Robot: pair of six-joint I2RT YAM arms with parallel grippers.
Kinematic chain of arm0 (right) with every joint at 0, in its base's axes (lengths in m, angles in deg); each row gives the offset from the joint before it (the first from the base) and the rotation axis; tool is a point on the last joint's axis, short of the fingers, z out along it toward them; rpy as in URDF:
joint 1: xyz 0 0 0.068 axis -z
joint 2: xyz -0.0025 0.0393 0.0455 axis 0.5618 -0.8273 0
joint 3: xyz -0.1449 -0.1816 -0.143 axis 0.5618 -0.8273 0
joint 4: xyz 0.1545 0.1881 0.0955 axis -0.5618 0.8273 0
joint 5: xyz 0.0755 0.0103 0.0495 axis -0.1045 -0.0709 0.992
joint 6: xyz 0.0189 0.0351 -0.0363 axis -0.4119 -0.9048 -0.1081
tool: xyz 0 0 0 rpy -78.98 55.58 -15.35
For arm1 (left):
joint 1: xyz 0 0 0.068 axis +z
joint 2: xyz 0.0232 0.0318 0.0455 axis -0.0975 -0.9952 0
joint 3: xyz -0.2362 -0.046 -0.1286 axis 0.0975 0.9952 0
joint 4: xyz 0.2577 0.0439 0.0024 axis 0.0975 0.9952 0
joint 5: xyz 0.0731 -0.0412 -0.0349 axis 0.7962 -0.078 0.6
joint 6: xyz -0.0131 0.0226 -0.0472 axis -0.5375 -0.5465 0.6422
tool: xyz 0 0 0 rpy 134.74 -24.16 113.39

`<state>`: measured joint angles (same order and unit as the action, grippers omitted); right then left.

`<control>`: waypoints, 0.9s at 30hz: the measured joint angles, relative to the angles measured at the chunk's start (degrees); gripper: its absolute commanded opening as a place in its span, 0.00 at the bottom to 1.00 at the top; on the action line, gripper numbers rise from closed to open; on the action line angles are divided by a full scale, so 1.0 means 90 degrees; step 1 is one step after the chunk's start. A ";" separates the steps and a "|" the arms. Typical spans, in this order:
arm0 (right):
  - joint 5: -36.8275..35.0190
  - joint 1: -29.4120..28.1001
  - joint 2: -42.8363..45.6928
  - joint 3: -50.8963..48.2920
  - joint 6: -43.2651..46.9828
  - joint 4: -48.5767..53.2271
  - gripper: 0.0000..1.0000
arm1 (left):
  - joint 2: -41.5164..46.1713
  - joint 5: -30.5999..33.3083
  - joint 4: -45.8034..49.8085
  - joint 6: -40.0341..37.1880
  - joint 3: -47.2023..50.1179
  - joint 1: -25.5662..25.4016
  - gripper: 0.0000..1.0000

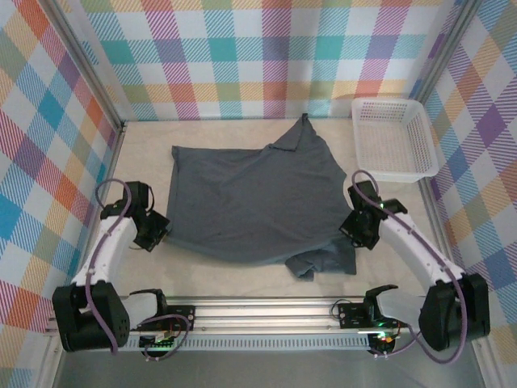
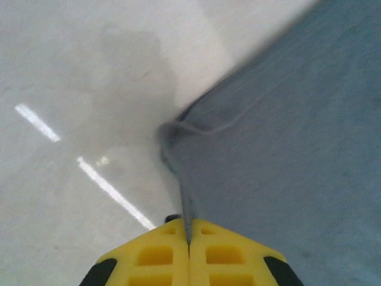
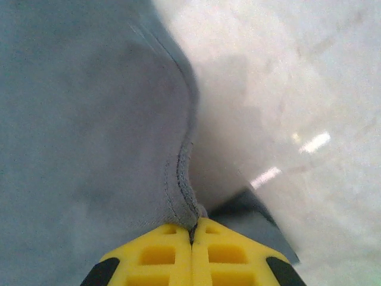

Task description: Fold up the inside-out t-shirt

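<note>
The t-shirt [image 1: 250, 202] lies on the table [image 1: 242, 283] (basket [image 1: 386, 100] behind-right).

One dark blue-grey t-shirt [image 1: 250, 202], one white mesh basket [image 1: 396, 174] at two o'clock of it and one pale table [image 1: 242, 279] lie before me, inside three checked walls [image 1: 266, 56]. I bring two arms, each ending in one gripper: my left gripper [image 1: 157, 230] at eight o'clock of the shirt, my right gripper [image 1: 355, 230] at four o'clock. Each gripper carries two yellow fingers [image 2: 155, 256], four in all.
</note>
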<state>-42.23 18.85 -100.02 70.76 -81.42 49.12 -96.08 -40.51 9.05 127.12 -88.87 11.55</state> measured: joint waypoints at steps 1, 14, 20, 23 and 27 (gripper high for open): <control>-0.0107 0.0000 -0.0148 0.0175 0.0085 -0.0044 0.00 | -0.0131 -0.0012 -0.0056 -0.0034 -0.0146 -0.0002 0.00; -0.0624 0.0126 -0.1457 0.0952 0.0755 -0.0670 0.00 | -0.1523 0.0005 -0.0685 -0.0250 -0.0707 0.0000 0.00; -0.0624 0.0211 -0.1469 0.1107 0.0823 -0.0848 0.00 | -0.1671 0.0078 -0.0865 -0.0253 -0.0755 -0.0002 0.00; -0.0631 0.0323 -0.1678 0.1134 0.0872 -0.1013 0.00 | -0.1863 0.0185 -0.1044 -0.0277 -0.0755 0.0000 0.00; -0.0578 0.0442 -0.2361 0.1134 0.1008 -0.1316 0.03 | -0.2380 0.0219 -0.1440 -0.0301 -0.0758 -0.0002 0.00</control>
<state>-47.44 22.83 -121.27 80.97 -72.35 37.28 -117.50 -38.54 -3.91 124.41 -95.69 11.53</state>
